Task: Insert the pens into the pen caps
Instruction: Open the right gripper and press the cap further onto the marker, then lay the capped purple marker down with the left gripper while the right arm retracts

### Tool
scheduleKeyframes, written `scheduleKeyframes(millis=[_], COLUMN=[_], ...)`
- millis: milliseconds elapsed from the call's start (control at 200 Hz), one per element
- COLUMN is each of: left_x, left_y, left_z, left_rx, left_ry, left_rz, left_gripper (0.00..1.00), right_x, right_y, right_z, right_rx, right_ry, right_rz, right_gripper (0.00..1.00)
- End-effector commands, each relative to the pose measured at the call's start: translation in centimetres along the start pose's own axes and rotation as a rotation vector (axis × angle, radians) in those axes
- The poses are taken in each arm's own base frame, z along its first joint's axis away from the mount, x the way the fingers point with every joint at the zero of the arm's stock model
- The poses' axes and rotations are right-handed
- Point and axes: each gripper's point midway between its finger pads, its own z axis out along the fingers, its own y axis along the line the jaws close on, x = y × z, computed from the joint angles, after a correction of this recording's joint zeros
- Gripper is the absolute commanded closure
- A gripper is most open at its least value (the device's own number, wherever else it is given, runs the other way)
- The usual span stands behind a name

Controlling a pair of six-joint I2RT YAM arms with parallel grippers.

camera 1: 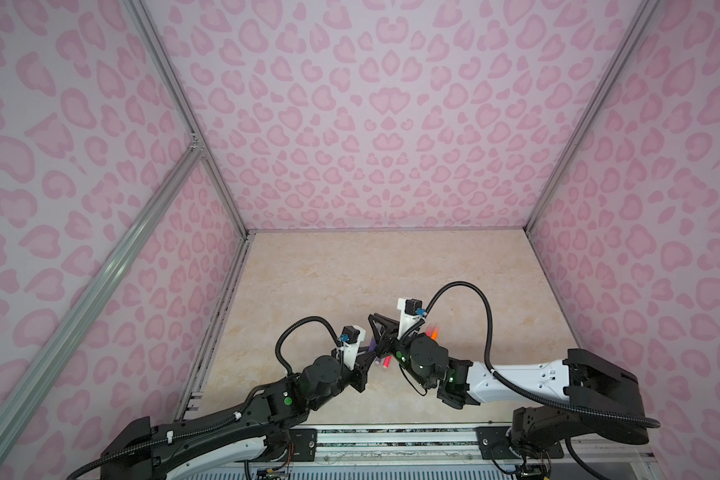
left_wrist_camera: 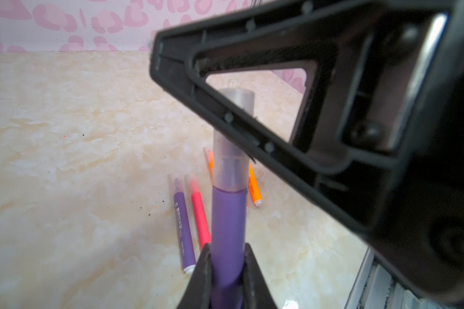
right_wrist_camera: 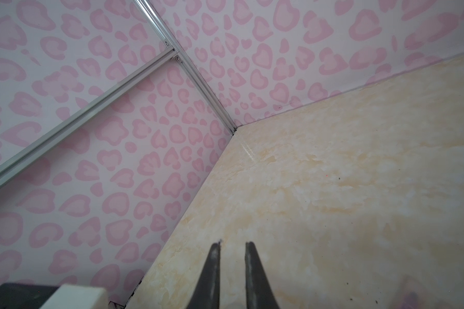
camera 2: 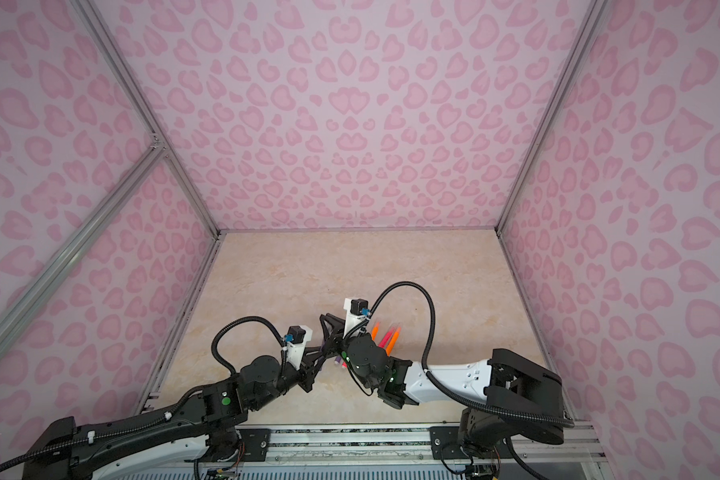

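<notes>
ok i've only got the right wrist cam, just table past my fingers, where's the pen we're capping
Observer: The left fingers clamp a purple pen by its barrel.
Operator: is that one done
Observer: Yes, a clear cap sits over its tip, down to the barrel.
Operator: and the rest
Observer: A second purple pen, a pink-red pen and an orange pen lie on the table nearby.

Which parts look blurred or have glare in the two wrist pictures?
Left wrist view: the right fingers are blurred, the held purple pen slightly soft, glare on the table. Right wrist view: those fingers blur too; the wall is sharp.
</notes>
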Motion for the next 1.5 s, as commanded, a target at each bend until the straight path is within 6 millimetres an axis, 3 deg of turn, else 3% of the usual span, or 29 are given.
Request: scheduleKeyframes(millis=[0,480,785,1075,1130,1210,1290,1495], left_x=[-7.8,-11.7,-12.5,-12.6,-12.2,-11.5,-10.1,-3.3], left_y=[2.5,5.1,4.7,4.3,4.4,4.6,4.8,7.9], left_z=[-1.3,-2.7,-3.1,-3.6,-3.4,-2.9,-2.2,0.3], left_rx=[-0.148,-0.131,-0.038,-0.018,-0.027,-0.037,-0.048,-0.211], left_ry=[-0.293,-0.376,-0.386,-0.383,-0.365,-0.327,-0.277,-0.021], left_rz=[-0.104,-0.211,-0.238,-0.213,-0.206,-0.200,-0.202,-0.241], left_gripper=[0.96,0.96,0.96,0.96,0.96,0.96,0.97,0.97], right_x=[4.2,6.6,5.6,4.8,4.5,3.5,2.0,-2.6], right_y=[0.1,1.6,3.6,3.4,3.2,2.7,2.0,-2.7], right_z=[-0.8,-0.7,-2.7,-2.7,-2.6,-2.7,-3.0,-5.0], right_rx=[-0.035,-0.102,-0.318,-0.315,-0.291,-0.246,-0.188,0.105], right_ry=[0.138,0.158,0.107,0.109,0.104,0.083,0.058,0.001], right_rz=[-0.037,-0.050,-0.024,-0.019,-0.033,-0.055,-0.073,-0.148], right_gripper=[1.00,1.00,1.00,1.00,0.89,0.63,0.47,0.36])
